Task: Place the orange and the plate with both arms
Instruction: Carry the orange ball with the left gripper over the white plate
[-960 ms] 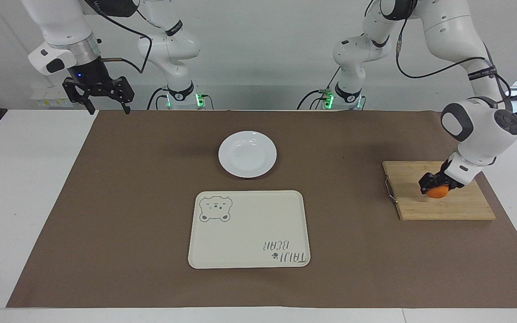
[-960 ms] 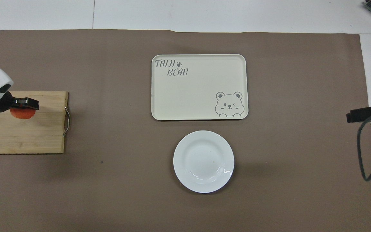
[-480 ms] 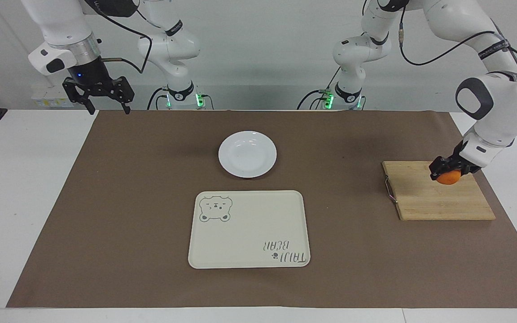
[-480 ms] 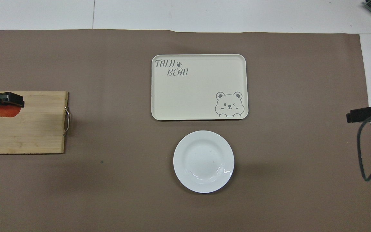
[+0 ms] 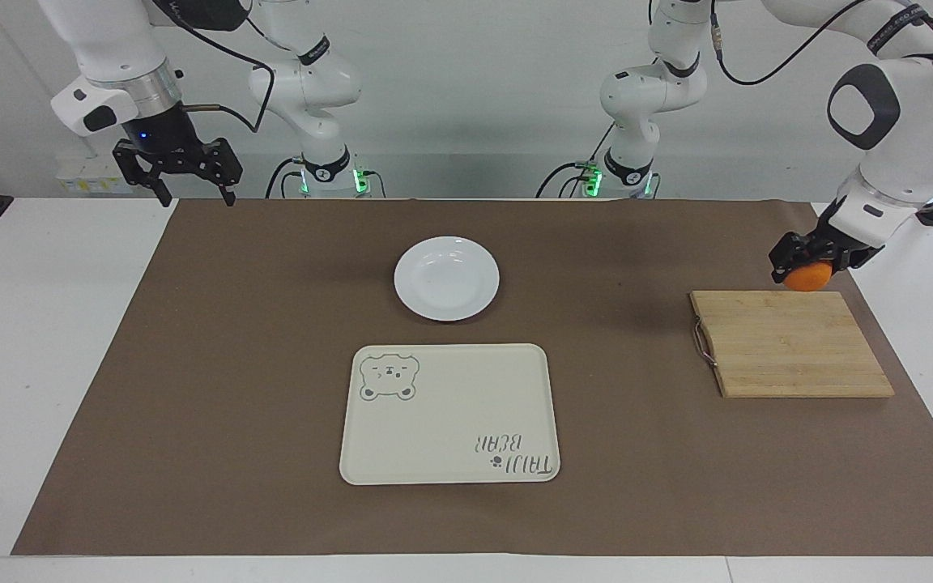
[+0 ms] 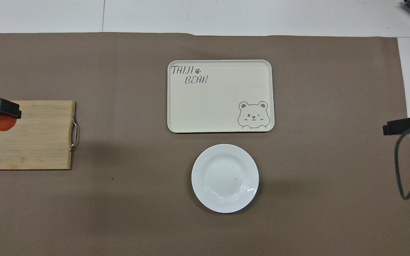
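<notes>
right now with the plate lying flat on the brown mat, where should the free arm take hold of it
Grip the plate by its raised plain rim, one finger above and one under the lip. It lies flat and too wide to span. The right end effector waits open at its own end of the table, so the rim toward that end looks the most direct approach.

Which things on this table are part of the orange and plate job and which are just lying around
Job: orange, held up in the left end effector; plate; right end effector, waiting open.
Lying about: tray; board; brown mat.
</notes>
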You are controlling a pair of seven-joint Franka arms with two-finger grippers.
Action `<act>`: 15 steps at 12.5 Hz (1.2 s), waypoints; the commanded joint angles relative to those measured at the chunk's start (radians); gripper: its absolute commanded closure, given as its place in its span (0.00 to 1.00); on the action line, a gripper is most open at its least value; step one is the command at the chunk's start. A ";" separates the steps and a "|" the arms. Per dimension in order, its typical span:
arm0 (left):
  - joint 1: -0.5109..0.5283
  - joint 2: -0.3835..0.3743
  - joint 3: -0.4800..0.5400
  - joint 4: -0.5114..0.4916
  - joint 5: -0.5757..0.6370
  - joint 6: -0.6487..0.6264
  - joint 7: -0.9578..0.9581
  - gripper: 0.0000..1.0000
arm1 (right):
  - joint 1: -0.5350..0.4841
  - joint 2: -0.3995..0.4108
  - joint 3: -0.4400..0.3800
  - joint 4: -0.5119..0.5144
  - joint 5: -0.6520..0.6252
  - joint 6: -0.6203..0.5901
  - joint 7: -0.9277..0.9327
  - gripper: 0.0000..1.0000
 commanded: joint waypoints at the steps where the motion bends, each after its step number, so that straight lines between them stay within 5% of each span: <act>1: -0.049 -0.008 0.003 0.025 0.016 -0.046 -0.061 1.00 | -0.004 -0.012 0.005 -0.004 0.011 -0.014 0.018 0.00; 15: -0.496 -0.063 0.000 -0.025 0.016 -0.043 -0.471 1.00 | -0.004 -0.012 0.003 -0.004 0.011 -0.014 0.018 0.00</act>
